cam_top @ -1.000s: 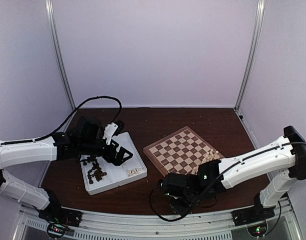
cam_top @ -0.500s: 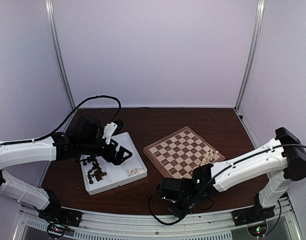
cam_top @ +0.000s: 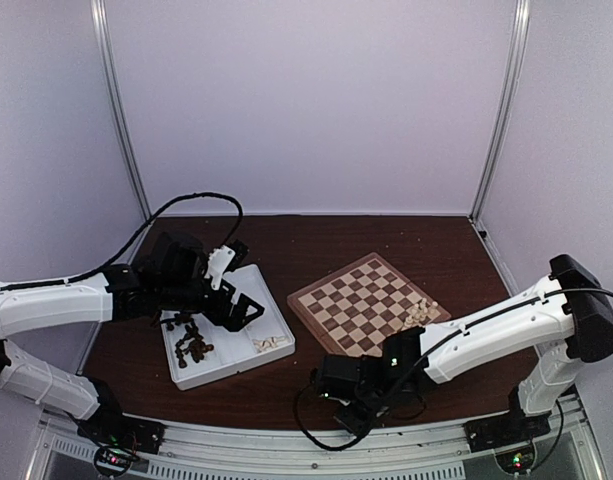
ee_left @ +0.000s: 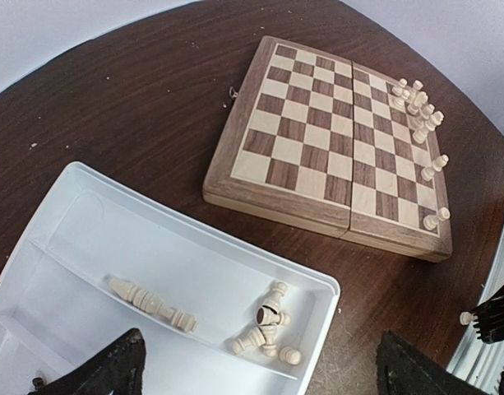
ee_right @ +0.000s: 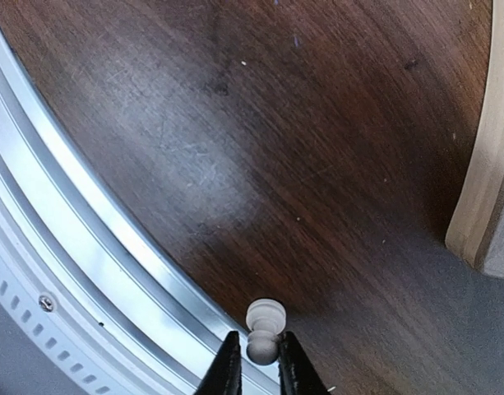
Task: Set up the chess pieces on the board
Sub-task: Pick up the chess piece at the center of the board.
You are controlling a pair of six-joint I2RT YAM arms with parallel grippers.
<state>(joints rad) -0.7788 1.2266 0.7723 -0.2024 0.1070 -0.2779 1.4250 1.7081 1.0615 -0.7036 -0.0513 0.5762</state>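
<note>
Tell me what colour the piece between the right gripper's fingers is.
The piece is cream-white; the right wrist view shows it best.

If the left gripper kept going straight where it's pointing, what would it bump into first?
Probably the white plastic two-compartment tray, close to the heap of cream-white chess pieces in it. The open left gripper points down at them, though depth is hard to judge.

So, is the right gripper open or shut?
Shut on a cream chess piece: in the wrist view the right gripper has both fingers pressed against its sides.
</note>
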